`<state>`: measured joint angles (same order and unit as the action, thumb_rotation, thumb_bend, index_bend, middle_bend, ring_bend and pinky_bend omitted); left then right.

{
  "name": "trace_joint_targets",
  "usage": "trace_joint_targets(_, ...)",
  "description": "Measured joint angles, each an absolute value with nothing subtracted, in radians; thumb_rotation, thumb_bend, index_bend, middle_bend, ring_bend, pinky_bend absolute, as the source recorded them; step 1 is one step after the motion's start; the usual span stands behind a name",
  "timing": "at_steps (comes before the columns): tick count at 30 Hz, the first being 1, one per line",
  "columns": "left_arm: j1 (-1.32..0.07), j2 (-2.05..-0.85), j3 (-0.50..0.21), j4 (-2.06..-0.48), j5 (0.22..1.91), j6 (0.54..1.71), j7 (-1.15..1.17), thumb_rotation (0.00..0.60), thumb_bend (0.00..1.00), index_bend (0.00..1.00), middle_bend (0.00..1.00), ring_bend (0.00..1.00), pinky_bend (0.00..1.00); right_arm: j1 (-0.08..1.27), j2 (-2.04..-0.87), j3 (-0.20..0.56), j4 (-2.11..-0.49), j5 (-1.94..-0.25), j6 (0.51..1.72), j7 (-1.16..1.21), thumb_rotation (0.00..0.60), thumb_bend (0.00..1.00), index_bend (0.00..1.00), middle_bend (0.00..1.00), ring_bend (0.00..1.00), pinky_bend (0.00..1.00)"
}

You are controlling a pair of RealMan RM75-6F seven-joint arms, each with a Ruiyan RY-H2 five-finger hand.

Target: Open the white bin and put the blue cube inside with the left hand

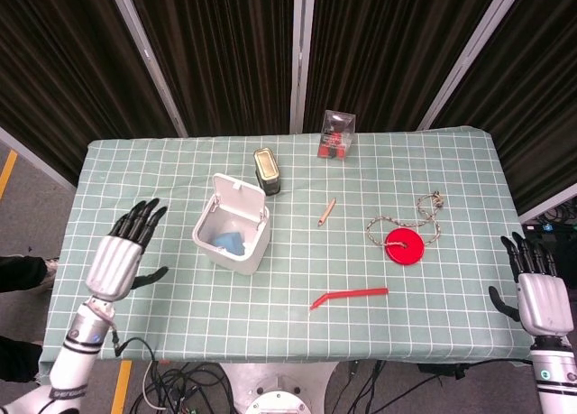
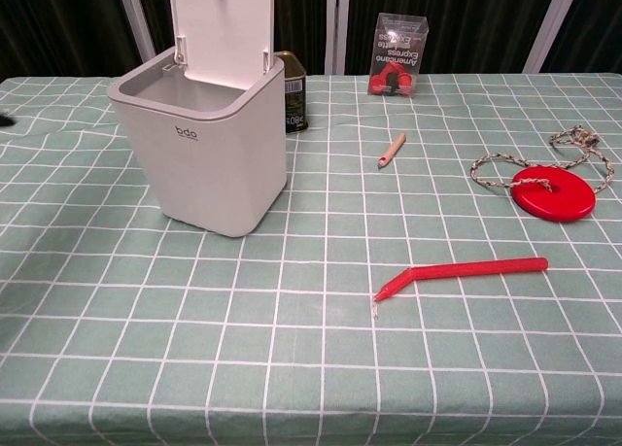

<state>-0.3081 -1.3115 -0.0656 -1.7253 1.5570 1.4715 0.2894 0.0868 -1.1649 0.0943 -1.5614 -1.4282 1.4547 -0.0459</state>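
Note:
The white bin (image 1: 236,253) (image 2: 209,154) stands left of centre on the table with its lid (image 1: 240,197) (image 2: 222,28) tipped up and back. The blue cube (image 1: 226,243) lies inside the bin, seen from above in the head view; the chest view hides it behind the bin wall. My left hand (image 1: 120,258) hovers over the table's left edge, well left of the bin, fingers spread and holding nothing. My right hand (image 1: 539,292) hangs off the table's right front corner, fingers apart and empty.
A dark tin (image 1: 266,170) (image 2: 292,91) stands just behind the bin. A clear box with red contents (image 1: 338,134) (image 2: 398,55) is at the back. A pencil stub (image 1: 325,212) (image 2: 392,150), a red disc on a rope (image 1: 404,247) (image 2: 552,193) and a red straw (image 1: 350,297) (image 2: 465,274) lie to the right.

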Motion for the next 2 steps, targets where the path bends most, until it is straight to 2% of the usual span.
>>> trace_joint_targets(2, -0.255, -1.293, -0.015, -1.699, 1.548, 1.491, 0.306, 0.600, 0.10, 0.04, 0.03, 0.02, 0.16, 0.085, -1.167, 0.094, -1.559, -1.436, 1.465, -0.048, 0.600, 0.24, 0.00, 0.00, 0.00, 0.00)
